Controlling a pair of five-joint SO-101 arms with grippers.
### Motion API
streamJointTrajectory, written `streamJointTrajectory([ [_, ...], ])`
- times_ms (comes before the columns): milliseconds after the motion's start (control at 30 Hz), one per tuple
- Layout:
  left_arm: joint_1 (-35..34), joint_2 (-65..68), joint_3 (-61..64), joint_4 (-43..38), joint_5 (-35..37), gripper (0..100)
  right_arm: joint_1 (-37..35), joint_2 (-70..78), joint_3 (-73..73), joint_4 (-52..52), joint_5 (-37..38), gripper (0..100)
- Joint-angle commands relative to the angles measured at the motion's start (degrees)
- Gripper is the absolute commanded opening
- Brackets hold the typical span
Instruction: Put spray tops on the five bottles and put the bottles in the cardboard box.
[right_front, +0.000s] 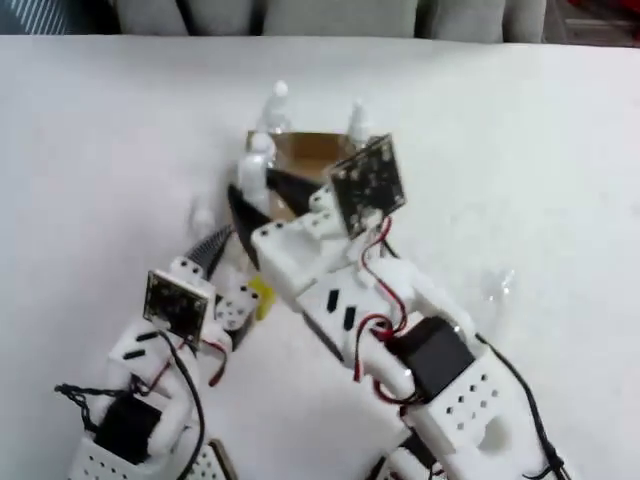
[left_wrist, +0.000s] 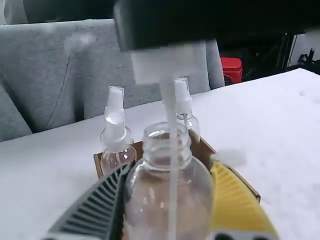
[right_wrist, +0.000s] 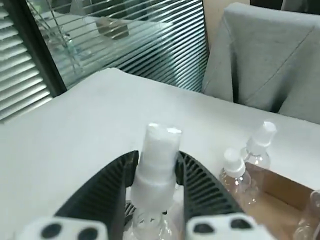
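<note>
Clear plastic bottle (left_wrist: 167, 200) sits clamped in my left gripper (left_wrist: 170, 167), lower centre. My right gripper (right_wrist: 157, 156) squeezes a spray top (right_wrist: 160, 137) over its neck, tube inside, not seated yet. Three capped bottles (left_wrist: 116, 140) stand in the cardboard box (left_wrist: 98, 165) behind; I judge two remain.

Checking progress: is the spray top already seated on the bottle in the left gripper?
No, the spray top hangs above the open neck of the bottle.

arm shells (right_front: 460, 400): white, perforated | black blocks (right_front: 435, 358): probably motors | cables (right_front: 375, 245): red, black | jaws: ribbed black, one yellow
</note>
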Motion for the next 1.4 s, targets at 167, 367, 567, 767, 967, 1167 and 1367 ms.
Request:
streamJointTrajectory([
  [167,0.4,-0.7,-0.3,-1.9,0.6,2,-2.9,-3.3,-0.2,7.2,1.8,17.7],
  [367,0.0,-0.7,-0.3,-1.9,0.6,2,-5.8,-6.6,-1.6,9.2,2.0,26.9],
  [567,0.0,-0.7,-0.3,-1.9,0.6,2,-5.4,-9.7,-17.2,19.5,3.7,23.8],
  [767,0.0,-0.7,-0.4,-1.9,0.6,2,6.1,-5.7,-22.1,22.1,6.0,4.6],
  [967,0.0,-0.7,-0.6,-1.8,0.6,2,12.8,-0.6,-12.9,16.0,5.7,2.0],
  [1167,0.0,-0.7,-0.7,-1.8,0.6,2,12.1,1.4,0.4,3.2,5.7,1.5],
  [1367,0.0,-0.7,-0.7,-1.8,0.6,2,6.4,2.7,6.8,-3.6,5.7,1.5],
])
